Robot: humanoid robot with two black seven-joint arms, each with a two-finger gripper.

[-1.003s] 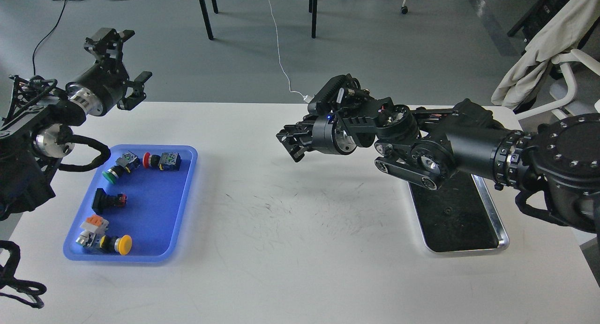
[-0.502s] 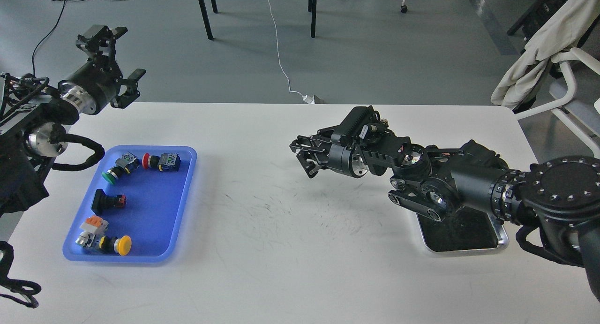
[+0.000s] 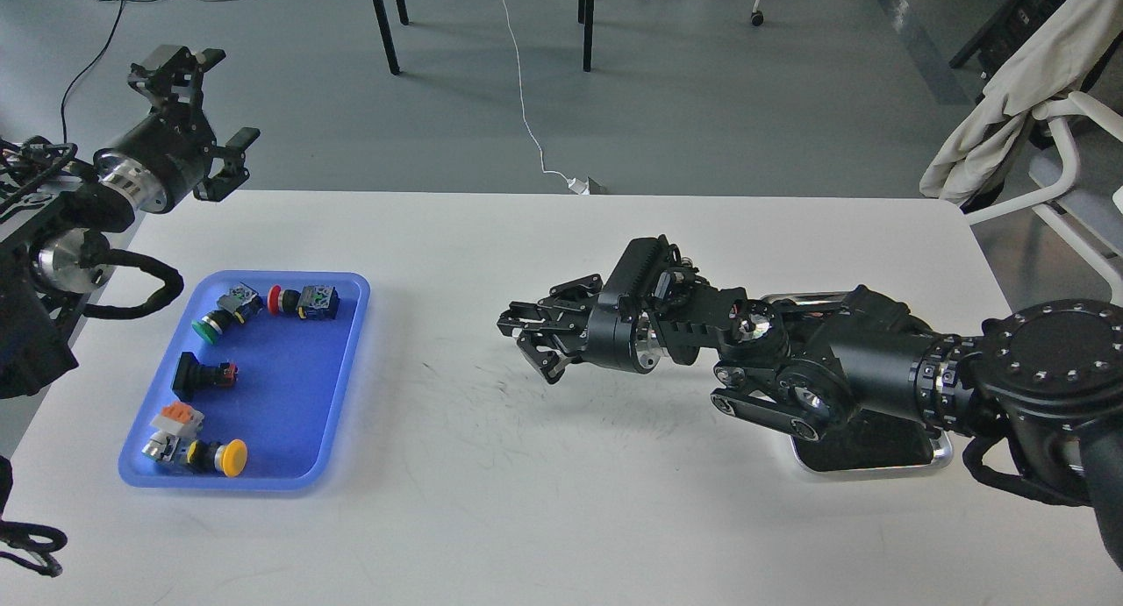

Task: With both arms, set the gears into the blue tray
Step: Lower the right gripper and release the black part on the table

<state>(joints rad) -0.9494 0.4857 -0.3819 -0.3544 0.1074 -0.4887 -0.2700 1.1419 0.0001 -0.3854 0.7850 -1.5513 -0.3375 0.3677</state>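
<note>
The blue tray (image 3: 289,404) lies at the table's left and holds several coloured push-button switches (image 3: 211,325). No gears show in it, and none can be made out anywhere in this view. My left gripper (image 3: 203,108) hangs open above the table's far left corner, behind the blue tray and apart from it. My right gripper (image 3: 529,336) hovers low over the middle of the white table, pointing left, well short of the blue tray. Its dark fingertips sit close together, and I cannot tell whether anything is between them.
A silver metal tray (image 3: 940,455) with a dark inside lies at the right, mostly covered by my right arm. A chair draped with cloth (image 3: 1009,80) stands beyond the table's right corner. Cables and chair legs are on the floor behind.
My right gripper has dropped lower and moved left, away from the silver tray toward the table's middle. My left gripper has drawn back to the left and slightly up.
</note>
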